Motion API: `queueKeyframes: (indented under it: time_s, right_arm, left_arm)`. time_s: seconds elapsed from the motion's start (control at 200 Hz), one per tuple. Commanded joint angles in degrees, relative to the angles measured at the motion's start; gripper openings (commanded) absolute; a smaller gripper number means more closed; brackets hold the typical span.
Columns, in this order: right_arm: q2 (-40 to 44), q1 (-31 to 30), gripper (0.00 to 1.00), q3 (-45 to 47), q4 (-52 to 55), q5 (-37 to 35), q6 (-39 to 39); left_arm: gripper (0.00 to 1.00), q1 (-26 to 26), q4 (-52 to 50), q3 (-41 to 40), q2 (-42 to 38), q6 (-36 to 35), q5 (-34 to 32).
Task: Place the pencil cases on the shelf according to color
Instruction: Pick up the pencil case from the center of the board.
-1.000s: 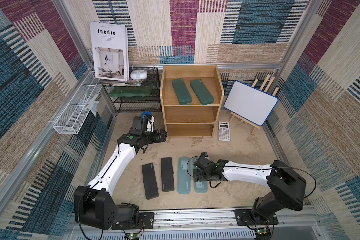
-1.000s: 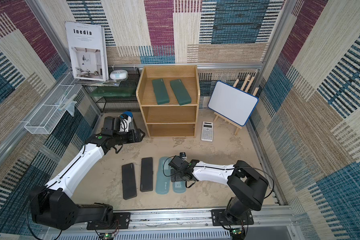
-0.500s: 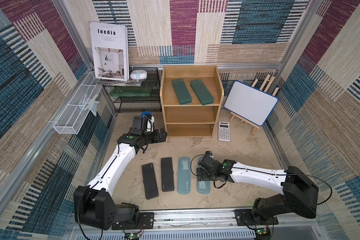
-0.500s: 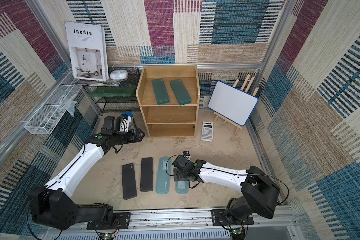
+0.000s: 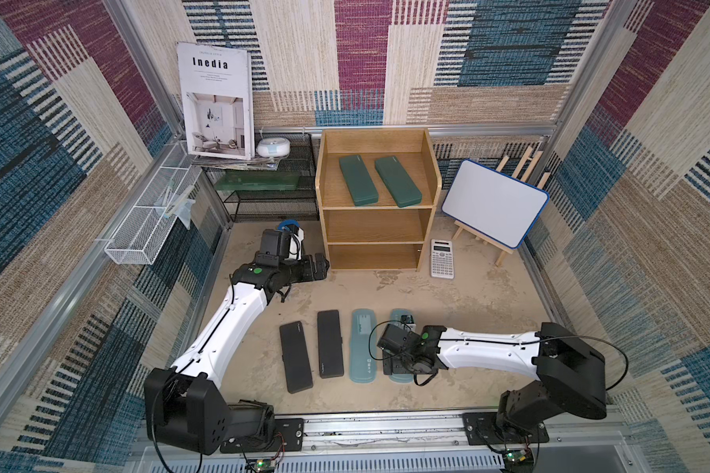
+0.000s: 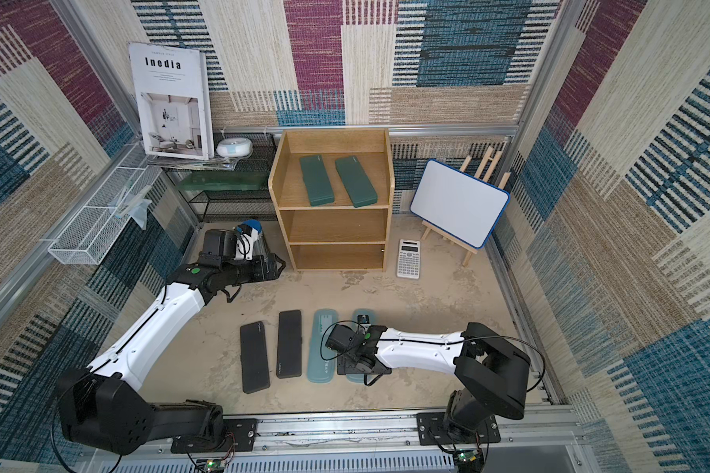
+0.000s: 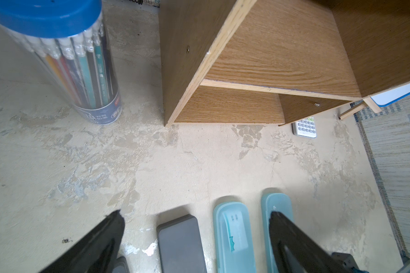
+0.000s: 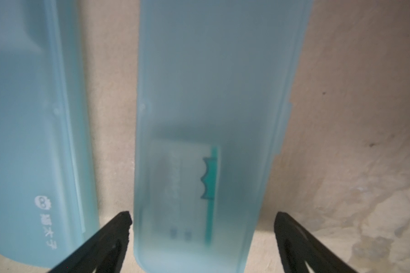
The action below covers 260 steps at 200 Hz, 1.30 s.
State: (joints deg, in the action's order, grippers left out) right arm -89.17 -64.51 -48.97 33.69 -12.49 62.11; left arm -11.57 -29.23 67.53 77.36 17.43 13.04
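The right end effector (image 8: 202,219) was pictured with its jaws spread wide, set astride one end of a teal pencil case (image 8: 206,94) that lay flat on the bench (image 8: 341,141). A gap was visible at each fingertip. A second teal pencil case (image 8: 33,118) was seen just beside one jaw. Two black pencil cases (image 5: 329,343) (image 5: 296,356) were ranged beyond it. The left end effector (image 7: 195,217) was held open and empty above the bench, with the shelf (image 7: 270,59) just ahead of it. Two green pencil cases (image 5: 359,185) (image 5: 398,182) were laid on the shelf's top tier.
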Motion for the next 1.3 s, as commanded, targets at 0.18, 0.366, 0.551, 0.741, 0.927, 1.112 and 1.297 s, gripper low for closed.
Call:
queueKeyframes:
  time_s: [0.18, 0.366, 0.551, 0.741, 0.927, 1.112, 1.297]
  right_arm:
    - [0.2, -0.5, 0.99, 3.1, 2.3, -1.2, 2.2]
    - [6.8, -0.5, 0.99, 6.2, 0.3, -1.1, 0.2]
    - [6.9, -0.5, 0.98, 6.7, -0.9, 0.9, -1.1]
    - [3.7, -0.8, 0.97, 6.2, -0.7, 1.9, -1.1]
    - [1.2, -1.1, 0.94, 5.9, -0.5, 1.7, -0.7]
    - [2.1, -1.7, 0.81, 6.1, -0.5, 0.8, -0.1]
    - [4.6, -2.1, 0.68, 6.1, 0.4, -0.8, -0.4]
  left_arm:
    - [1.00, 0.1, 0.4, 0.1, -1.2, -0.7, -0.9]
    - [0.99, 0.1, 0.5, 0.0, -1.1, -0.4, -0.2]
    - [1.00, 0.1, 0.5, 0.1, -0.8, -0.3, -0.2]
    - [0.99, 0.1, 0.4, 0.1, -0.7, -0.3, -0.2]
    - [0.99, 0.0, 0.4, 0.1, -0.7, -0.4, 0.0]
    - [1.00, 0.1, 0.3, 0.1, -0.8, -0.4, -0.1]
    - [0.99, 0.1, 0.2, 0.3, -1.0, -0.4, -0.2]
